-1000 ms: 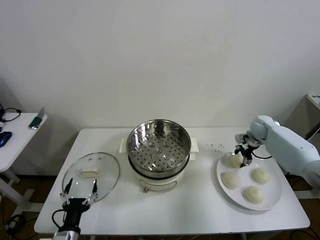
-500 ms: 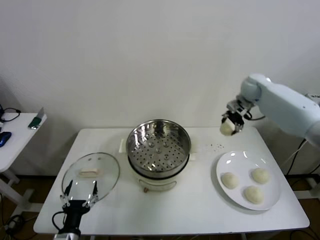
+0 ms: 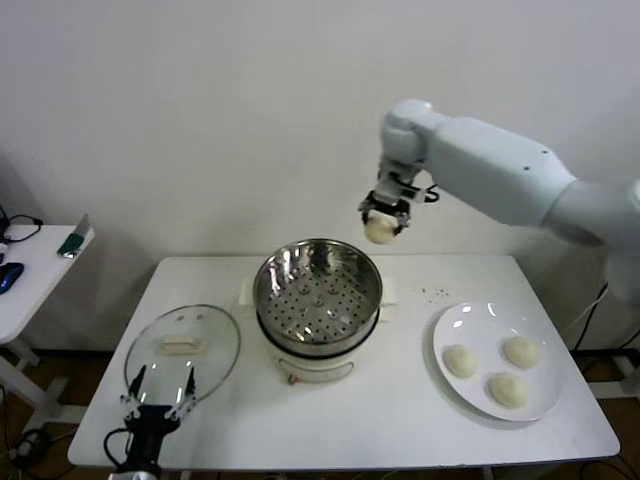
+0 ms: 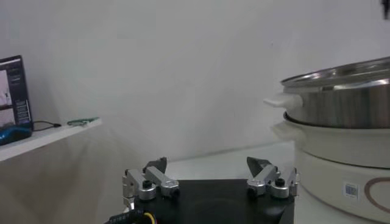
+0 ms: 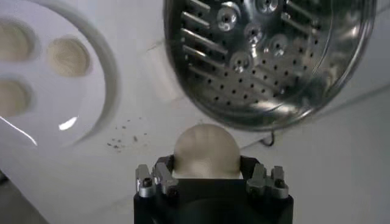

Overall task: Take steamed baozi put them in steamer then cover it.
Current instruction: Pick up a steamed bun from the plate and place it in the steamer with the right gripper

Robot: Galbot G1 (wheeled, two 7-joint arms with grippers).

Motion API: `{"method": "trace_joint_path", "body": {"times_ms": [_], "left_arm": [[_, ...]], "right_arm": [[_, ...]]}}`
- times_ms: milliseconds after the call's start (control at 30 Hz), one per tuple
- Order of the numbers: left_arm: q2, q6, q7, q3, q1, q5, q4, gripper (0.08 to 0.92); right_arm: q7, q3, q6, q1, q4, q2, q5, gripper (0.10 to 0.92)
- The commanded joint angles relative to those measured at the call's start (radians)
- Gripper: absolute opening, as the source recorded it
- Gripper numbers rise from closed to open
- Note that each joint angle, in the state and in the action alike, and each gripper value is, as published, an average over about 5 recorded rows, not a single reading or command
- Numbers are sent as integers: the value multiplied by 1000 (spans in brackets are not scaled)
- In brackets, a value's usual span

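While aloft – baozi [image 3: 380,229] clamped in right pincer [image 3: 383,215]

No legible text, labels or numbers anywhere.

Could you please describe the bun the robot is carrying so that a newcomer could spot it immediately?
Start at the round shiny stainless-steel steamer basket in the middle of the white table. Above its far right rim, the right gripper holds one small cream-white round bun. Unlike the three buns on the flat white plate, it hangs in mid-air.
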Motion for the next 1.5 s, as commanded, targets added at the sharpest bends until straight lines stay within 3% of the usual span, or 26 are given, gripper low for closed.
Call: {"method": "trace_joint_path", "body": {"times_ms": [33,333,833,1000,1100,1267,1500], "left_arm": [[16,-5,-2,-9,13,-16,3,823],[45,-15,-1,-14,27,-33,8,823],[44,-32,-3,-13,49,-48,24,823],[41,-32,-4,-13,49,-50,25,823],[40,-31,-4,-13,48,-48,24,823],[39,-30,-5,-14,50,-47,21,823],[41,-28,-3,-14,57,-45,9,823]], "right_arm": [[62,37,142,-94,-55,202,-245,695],[104,67,174,-182,-198,308,-339,696],[105,65,168,-247,-254,310,-365,705],[102,71,159,-249,-258,309,-366,758],[83,83,161,-236,-244,299,-362,808],[52,86,151,-179,-166,239,-310,822],[87,14,56,-21,32,50,-81,823]]}}
